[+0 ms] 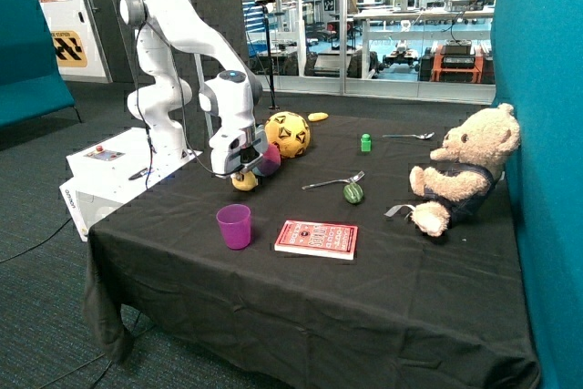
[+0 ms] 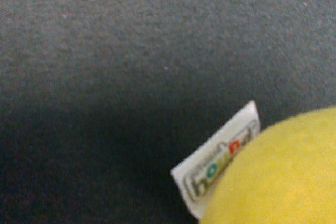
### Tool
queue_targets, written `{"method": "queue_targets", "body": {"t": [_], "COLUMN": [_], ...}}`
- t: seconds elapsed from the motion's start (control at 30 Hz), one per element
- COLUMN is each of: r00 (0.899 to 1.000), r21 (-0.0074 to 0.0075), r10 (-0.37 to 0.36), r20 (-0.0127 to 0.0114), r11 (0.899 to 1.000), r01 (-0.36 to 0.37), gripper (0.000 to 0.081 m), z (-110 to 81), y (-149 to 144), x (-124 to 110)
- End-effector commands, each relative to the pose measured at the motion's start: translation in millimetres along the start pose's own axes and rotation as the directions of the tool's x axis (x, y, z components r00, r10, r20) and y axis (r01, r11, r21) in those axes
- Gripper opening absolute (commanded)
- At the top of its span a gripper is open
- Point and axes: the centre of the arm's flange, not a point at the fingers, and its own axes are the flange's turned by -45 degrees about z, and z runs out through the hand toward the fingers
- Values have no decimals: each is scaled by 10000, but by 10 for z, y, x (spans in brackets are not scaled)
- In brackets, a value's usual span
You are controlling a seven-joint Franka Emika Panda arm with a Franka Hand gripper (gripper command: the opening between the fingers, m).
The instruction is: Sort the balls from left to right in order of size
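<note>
Because sorting by size is required, the gripper is lowered over the small yellow ball on the bench, beside the purple ball; whether it is grasped cannot be told.

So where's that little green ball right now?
In the outside view, the small green ball sits on the black tablecloth mid-table, touching the spoon, between the red book and the teddy bear, well away from the gripper.
</note>
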Motion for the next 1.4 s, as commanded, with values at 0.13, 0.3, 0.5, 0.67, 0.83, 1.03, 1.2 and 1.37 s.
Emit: {"method": "queue_targets", "body": {"t": [0.13, 0.3, 0.5, 0.67, 0.83, 1.03, 1.2, 1.37], "r00": [10000, 9998, 9999, 10000, 10000, 10000, 10000, 10000], "r21": [1, 1, 1, 1, 1, 1, 1, 1], "r10": [-11, -210, -152, -63, -24, -13, -11, -29], "r20": [-12, -12, -12, -12, -12, -12, -12, -12], "r11": [10000, 9998, 9999, 10000, 10000, 10000, 10000, 10000], "r01": [11, 210, 152, 63, 24, 13, 11, 29], "gripper": [0, 0, 336, 481, 539, 594, 609, 619], "z": [49, 47, 32, 16, 16, 24, 28, 29], "y": [21, -33, -57, -26, 7, 33, 39, 40], "x": [-87, -93, -90, -89, -105, -129, -142, -147]}}
